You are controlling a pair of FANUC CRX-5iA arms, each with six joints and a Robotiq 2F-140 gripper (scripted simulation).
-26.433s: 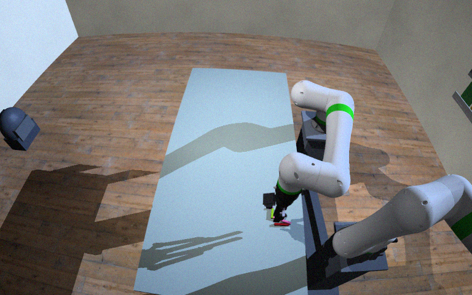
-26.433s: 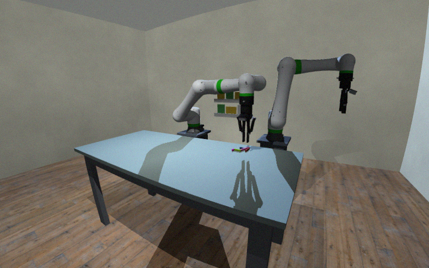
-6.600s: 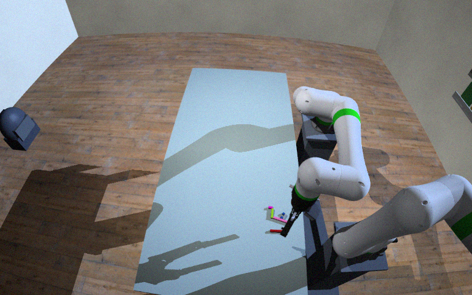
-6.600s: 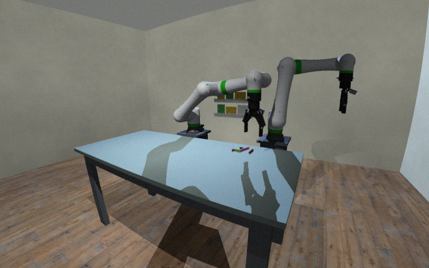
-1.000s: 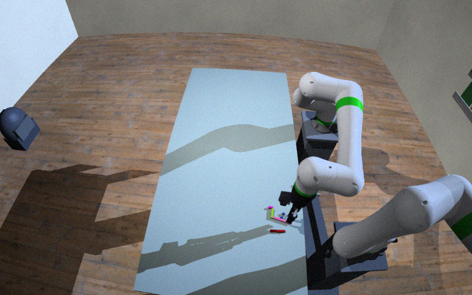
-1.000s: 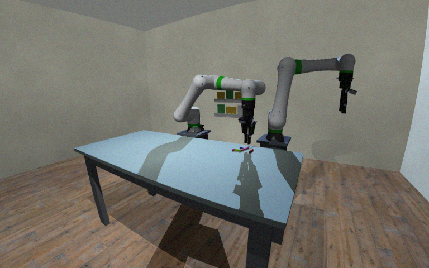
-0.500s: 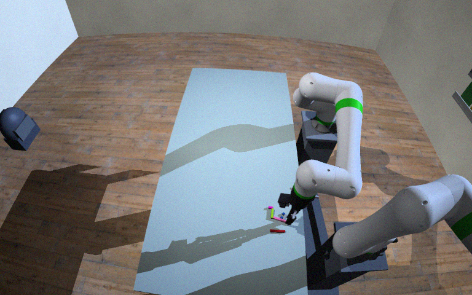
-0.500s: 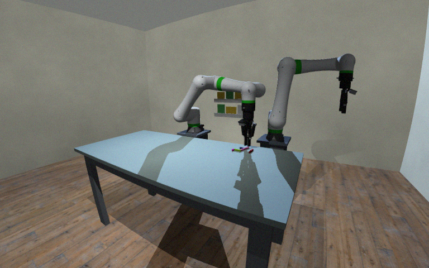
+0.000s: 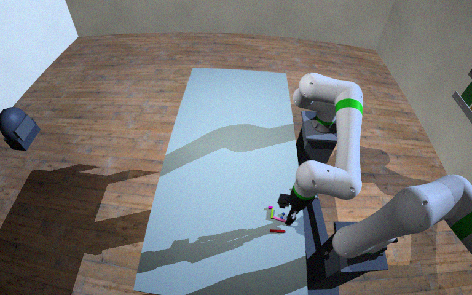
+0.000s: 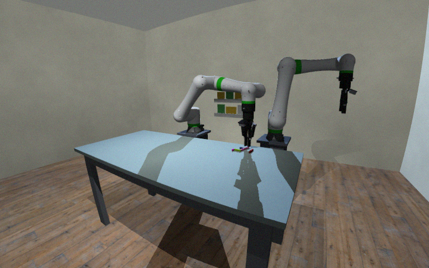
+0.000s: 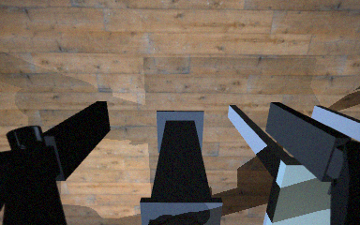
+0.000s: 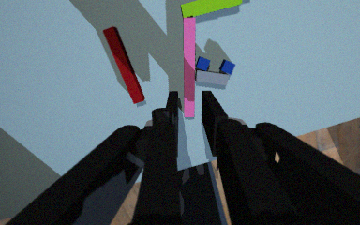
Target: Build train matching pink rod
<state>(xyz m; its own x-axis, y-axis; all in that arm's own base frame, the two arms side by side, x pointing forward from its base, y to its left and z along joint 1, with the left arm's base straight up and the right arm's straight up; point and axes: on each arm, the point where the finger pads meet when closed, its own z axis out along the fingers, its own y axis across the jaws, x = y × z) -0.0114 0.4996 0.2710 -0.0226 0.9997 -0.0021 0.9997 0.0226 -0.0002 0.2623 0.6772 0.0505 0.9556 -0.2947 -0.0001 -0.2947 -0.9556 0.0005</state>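
Observation:
A pink rod (image 9: pixel 279 219) (image 12: pixel 189 56) lies flat. One end is by a lime rod (image 9: pixel 271 212) (image 12: pixel 213 7) set roughly square to it. A magenta rod (image 9: pixel 270 207) lies near the lime rod's far end. A grey rod (image 12: pixel 212 78) lies beside the pink rod, with two small blue rods (image 12: pixel 202 64) (image 12: pixel 227 67) at its long side. A red rod (image 9: pixel 277 230) (image 12: pixel 124 66) lies apart, slanted. My right gripper (image 10: pixel 247 145) (image 12: pixel 189 105) is open with a narrow gap, low over the pink rod's near end, holding nothing. My left gripper (image 10: pixel 342 111) (image 11: pixel 187 116) is wide open, off the table.
The rods lie close to the edge of the pale blue table (image 9: pixel 222 187) (image 10: pixel 126 151) on the arms' side. The left arm (image 9: pixel 389 222) is folded back beyond that edge. Arm shadows cross the table top. Shelves (image 10: pixel 227 100) hang on the wall behind.

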